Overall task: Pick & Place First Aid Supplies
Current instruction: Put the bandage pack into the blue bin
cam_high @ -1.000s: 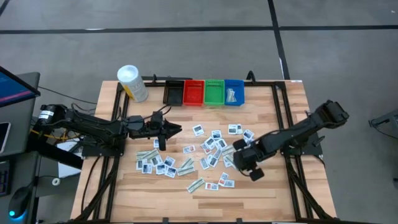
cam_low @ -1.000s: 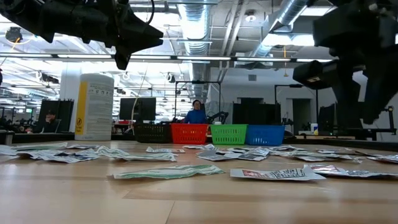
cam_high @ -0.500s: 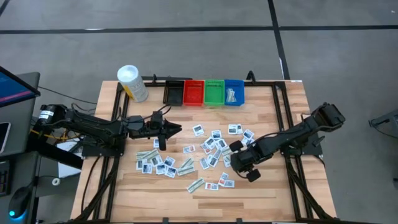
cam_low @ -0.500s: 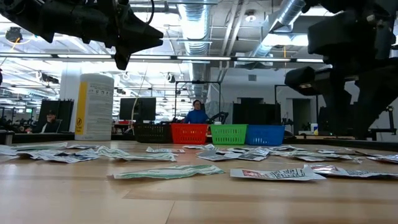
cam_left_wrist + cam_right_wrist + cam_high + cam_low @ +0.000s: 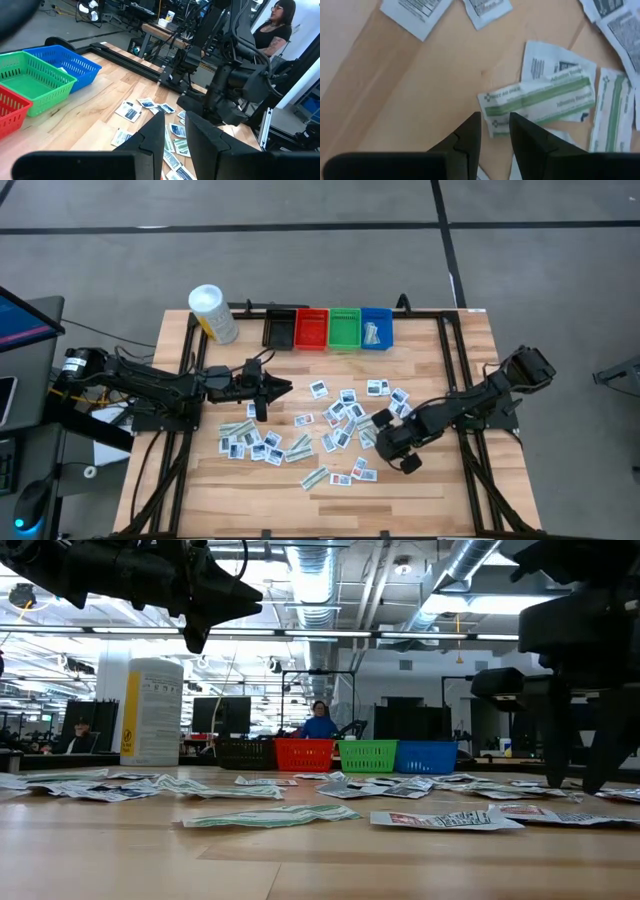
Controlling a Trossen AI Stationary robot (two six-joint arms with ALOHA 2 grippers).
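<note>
The first aid supplies [image 5: 330, 425] are small flat white packets strewn over the middle of the wooden table. My right gripper [image 5: 387, 442] points steeply down at the right side of the spread. Its fingers are open by a narrow gap [image 5: 495, 125] over one end of a green-striped packet [image 5: 540, 102]. In the low view its fingertips [image 5: 575, 780] reach down to about packet level. My left gripper [image 5: 287, 388] hangs level above the left of the spread, pointing toward the table's right. It is open [image 5: 176, 132], with nothing between its fingers. My right gripper comes from above with its fingertips [image 5: 470, 131] at the near end of the green-striped packet [image 5: 492, 107], which lies flat on the table. Whether the tips touch it, I cannot tell.
Black [image 5: 279, 330], red [image 5: 311, 330], green [image 5: 344, 330] and blue [image 5: 376, 328] bins stand in a row at the far edge; the blue one holds some packets. A mostly white canister with a yellow stripe [image 5: 213, 313] stands at the far left. A person [image 5: 275, 25] is beyond the table.
My right gripper has sunk toward the packets at the right of the spread, its fingertips coming from well above the table down to about packet level. The gap between its fingers looks the same. The packets lie as before.
</note>
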